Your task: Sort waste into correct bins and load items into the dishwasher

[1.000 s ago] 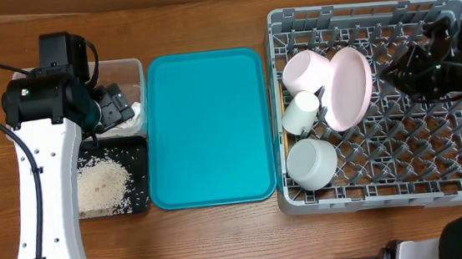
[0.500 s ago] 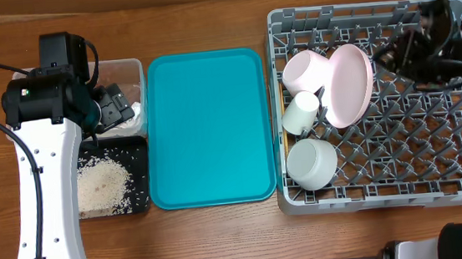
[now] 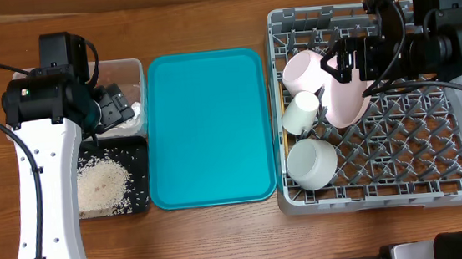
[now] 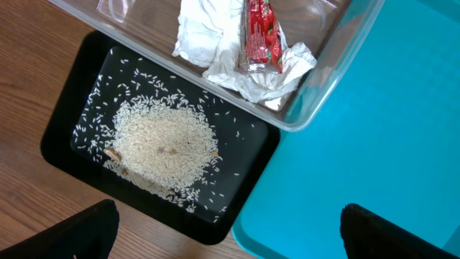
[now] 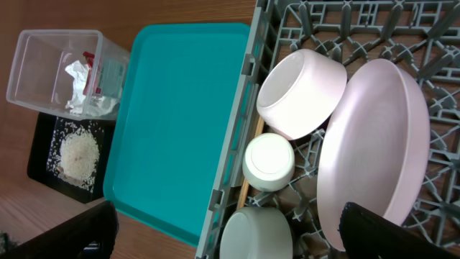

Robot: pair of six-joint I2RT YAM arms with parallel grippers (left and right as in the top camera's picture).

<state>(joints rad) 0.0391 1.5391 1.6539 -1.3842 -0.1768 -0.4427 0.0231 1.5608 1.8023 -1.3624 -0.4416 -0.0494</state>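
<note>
- Right hand [image 5: 226,232]: released, fingers spread wide, nothing between them. It hangs over the far-left part of the dish rack [image 3: 418,155], above the plate and the pink cup.
- Left hand [image 4: 233,234]: released too, fingers wide and empty. It sits over the left end of the surface [image 3: 204,14], above the spot where the tub meets the black tray.
- The dish rack takes up the right end of the surface. All the crockery sits along the rack's left side.
- Plate [image 5: 374,144]: stands on edge, tilted, among the pegs.
- Pink cup [image 5: 298,93]: tipped on its side just beside the plate, at the rack's far-left corner. We can't tell if they touch.
- Small white cup [image 5: 268,162]: just on the near side of the pink cup.
- White bowl [image 3: 311,163]: next along, toward the rack's near-left corner.
- Chopsticks [image 5: 244,183]: we see a thin wooden strip against the rack's left wall, beside the small cup.
- Clear tub [image 4: 316,108]: at the far-left of the surface, holding the tissue [image 4: 215,43] with the red wrapper [image 4: 260,36] lying on it.
- Black tray [image 4: 61,140]: directly on the near side of the tub, with the rice [image 4: 162,144] heaped in the middle and stray grains around it.
- Teal tray [image 3: 207,127]: mid-surface, between the bins and the rack.
</note>
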